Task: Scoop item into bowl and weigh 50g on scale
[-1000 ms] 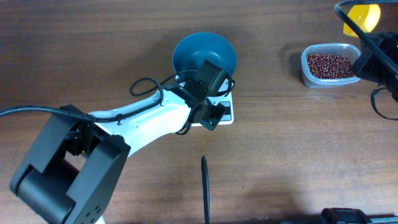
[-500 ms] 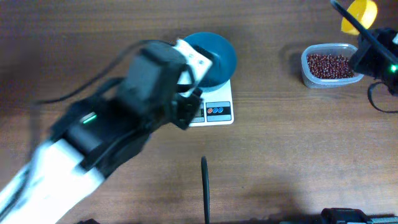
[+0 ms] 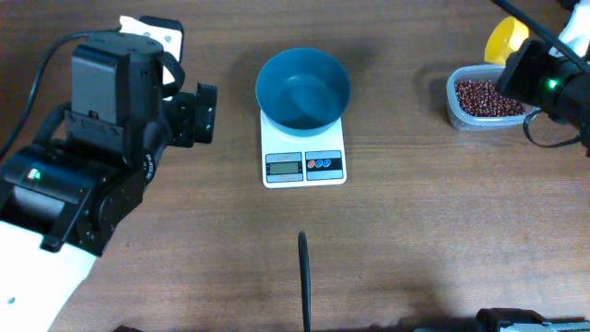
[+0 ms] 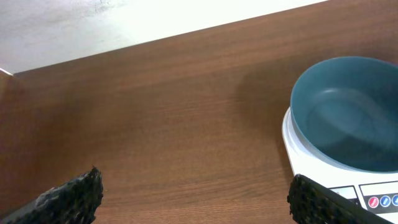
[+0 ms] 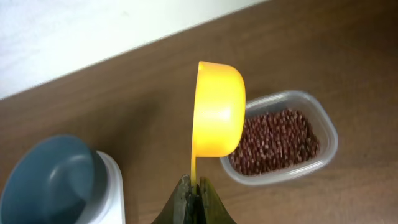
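Overhead: bowl [image 3: 302, 88] tops the scale [image 3: 304, 168]; left gripper [image 4: 196, 196] gapes empty beside it, right gripper [image 5: 194, 190] pinches yellow scoop [image 5: 217, 115].

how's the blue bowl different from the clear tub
The blue bowl is round and opaque; the clear tub is a rounded rectangle and see-through. The bowl is empty; the tub holds red-brown beans. The bowl sits on the white scale; the tub sits on the table. Both are open-topped.
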Controlling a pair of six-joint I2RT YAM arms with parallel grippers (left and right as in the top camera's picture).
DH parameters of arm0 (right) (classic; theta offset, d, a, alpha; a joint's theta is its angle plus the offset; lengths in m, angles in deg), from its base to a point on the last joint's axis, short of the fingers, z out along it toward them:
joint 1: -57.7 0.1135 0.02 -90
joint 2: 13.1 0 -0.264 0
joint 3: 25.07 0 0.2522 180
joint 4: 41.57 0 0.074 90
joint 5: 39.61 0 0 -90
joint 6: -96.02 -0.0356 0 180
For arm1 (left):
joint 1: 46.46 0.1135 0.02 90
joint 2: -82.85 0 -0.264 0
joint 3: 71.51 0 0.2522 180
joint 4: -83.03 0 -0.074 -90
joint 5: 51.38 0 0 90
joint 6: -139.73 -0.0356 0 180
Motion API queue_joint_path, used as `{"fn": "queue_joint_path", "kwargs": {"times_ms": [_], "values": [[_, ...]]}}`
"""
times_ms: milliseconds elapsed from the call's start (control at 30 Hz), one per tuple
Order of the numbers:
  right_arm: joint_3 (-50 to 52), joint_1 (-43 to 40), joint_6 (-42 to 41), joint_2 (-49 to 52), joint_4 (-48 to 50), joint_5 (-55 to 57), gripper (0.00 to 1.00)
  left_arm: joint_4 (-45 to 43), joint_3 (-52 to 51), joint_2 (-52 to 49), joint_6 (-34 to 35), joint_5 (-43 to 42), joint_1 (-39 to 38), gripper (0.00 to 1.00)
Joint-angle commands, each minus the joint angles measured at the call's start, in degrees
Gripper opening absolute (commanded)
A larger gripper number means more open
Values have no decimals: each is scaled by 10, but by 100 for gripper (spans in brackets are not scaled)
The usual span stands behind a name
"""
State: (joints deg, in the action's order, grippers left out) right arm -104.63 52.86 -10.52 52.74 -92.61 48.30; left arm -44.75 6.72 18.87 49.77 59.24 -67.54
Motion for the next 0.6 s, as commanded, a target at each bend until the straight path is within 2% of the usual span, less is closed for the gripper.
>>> {"fn": "queue_joint_path", "kwargs": {"times_ms": [0, 133, 200, 267, 300, 333, 367, 400, 567], "values": [[-11, -2, -5, 1, 28, 13, 4, -3, 7, -17, 4, -32, 2, 99], [-11, -2, -4, 6, 42, 13, 4, 7, 7, -77, 4, -230, 2, 99], [-11, -2, -4, 7, 42, 13, 4, 11, 7, -102, 4, -301, 2, 99], [-11, -2, -4, 7, 42, 14, 4, 12, 7, -120, 4, -314, 2, 100], [-11, -2, -4, 9, 42, 16, 4, 14, 7, -127, 4, -326, 2, 68], [-11, -2, -2, 15, 41, 19, 4, 16, 6, -142, 3, -350, -2, 13], [-11, -2, -2, 19, 42, 22, 4, 16, 4, -151, 3, -350, -8, 4], [-11, -2, -2, 23, 42, 22, 4, 20, 3, -164, 3, -350, -18, 0], [-11, -2, -2, 29, 48, 22, 4, 26, 3, -215, 1, -314, -103, 0]]}}
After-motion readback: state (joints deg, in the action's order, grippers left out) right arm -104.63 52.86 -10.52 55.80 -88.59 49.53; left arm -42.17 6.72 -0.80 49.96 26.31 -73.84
